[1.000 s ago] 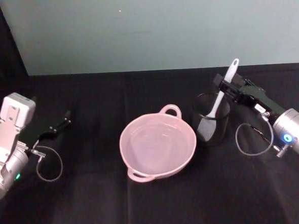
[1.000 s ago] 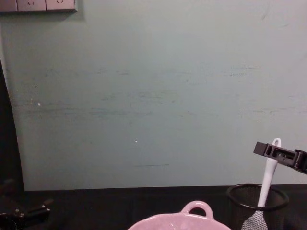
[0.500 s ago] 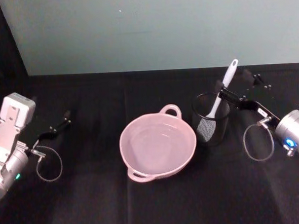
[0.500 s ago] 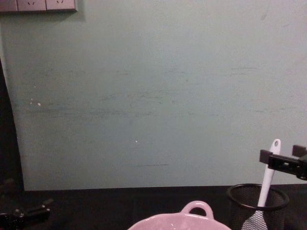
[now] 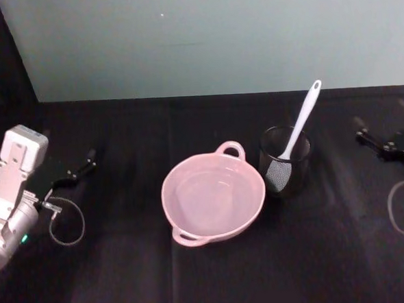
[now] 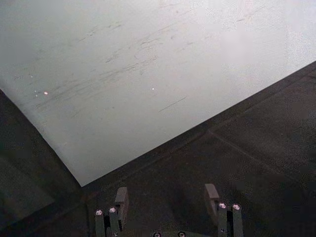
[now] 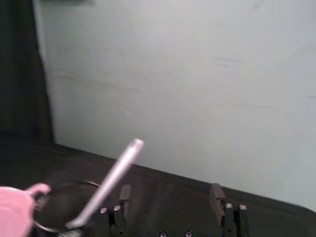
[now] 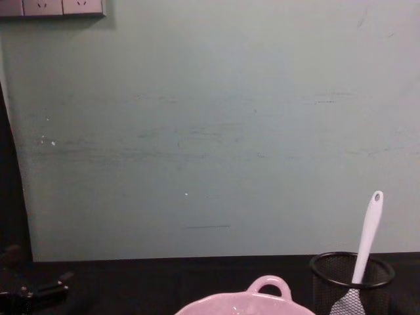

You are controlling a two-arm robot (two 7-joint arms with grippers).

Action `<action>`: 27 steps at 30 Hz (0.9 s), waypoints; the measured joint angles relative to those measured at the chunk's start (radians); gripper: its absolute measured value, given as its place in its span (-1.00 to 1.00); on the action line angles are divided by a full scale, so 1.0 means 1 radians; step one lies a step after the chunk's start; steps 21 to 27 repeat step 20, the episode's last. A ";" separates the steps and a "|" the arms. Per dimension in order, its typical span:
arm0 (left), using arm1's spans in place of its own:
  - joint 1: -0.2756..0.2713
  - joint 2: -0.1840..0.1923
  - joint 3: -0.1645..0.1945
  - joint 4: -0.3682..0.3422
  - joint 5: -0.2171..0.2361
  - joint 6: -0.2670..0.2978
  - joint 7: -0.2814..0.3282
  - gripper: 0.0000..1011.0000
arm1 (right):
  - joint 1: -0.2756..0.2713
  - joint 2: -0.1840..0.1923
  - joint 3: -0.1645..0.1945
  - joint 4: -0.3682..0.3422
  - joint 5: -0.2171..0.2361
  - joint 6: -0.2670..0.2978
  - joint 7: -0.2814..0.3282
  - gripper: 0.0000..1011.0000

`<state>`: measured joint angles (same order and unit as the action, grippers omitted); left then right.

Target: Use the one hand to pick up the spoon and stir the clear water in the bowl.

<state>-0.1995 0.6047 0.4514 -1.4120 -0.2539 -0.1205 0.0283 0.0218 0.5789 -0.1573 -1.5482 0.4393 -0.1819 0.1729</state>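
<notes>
Since a second ago, my right gripper (image 5: pixel 386 139) has pulled away from the spoon (image 5: pixel 299 125) and now sits at the far right edge of the head view, well apart from the cup (image 5: pixel 285 161). It had been up at the handle; now its fingers (image 7: pixel 215 193) stand spread with nothing between them, as I see in the right wrist view, where the spoon (image 7: pixel 109 180) leans off to one side, clear of both pads.

I see the spoon standing in the black mesh cup, head down inside it, handle tilted up toward the upper right of the head frame. From the chest view the handle (image 8: pixel 367 233) rises above the cup (image 8: pixel 352 279) rim at the lower right, its holed tip uppermost. Spoon and cup have not shifted.

I have the pink bowl (image 5: pixel 185 218) at the centre of the head frame, just left of the cup, one loop handle toward the wall and one toward me. Its rim (image 8: pixel 268 287) peeks up at the bottom of the chest view.

My left gripper (image 5: pixel 76 169) rests low at the left of the head frame, on the black table (image 5: pixel 127 280), parked as before. Its fingers (image 6: pixel 121 199) are apart and hold nothing.
</notes>
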 joint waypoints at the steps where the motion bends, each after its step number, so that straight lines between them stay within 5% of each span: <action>1: 0.000 0.000 0.000 0.000 0.000 0.000 0.000 1.00 | -0.008 0.000 0.009 0.003 -0.001 -0.007 -0.006 0.98; 10: 0.000 0.000 0.000 0.000 0.000 0.000 0.000 1.00 | -0.033 -0.029 0.067 0.065 -0.010 -0.056 -0.035 0.98; 27: 0.000 0.000 0.000 0.000 0.000 0.000 0.000 1.00 | -0.032 -0.028 0.065 0.063 -0.010 -0.056 -0.035 0.98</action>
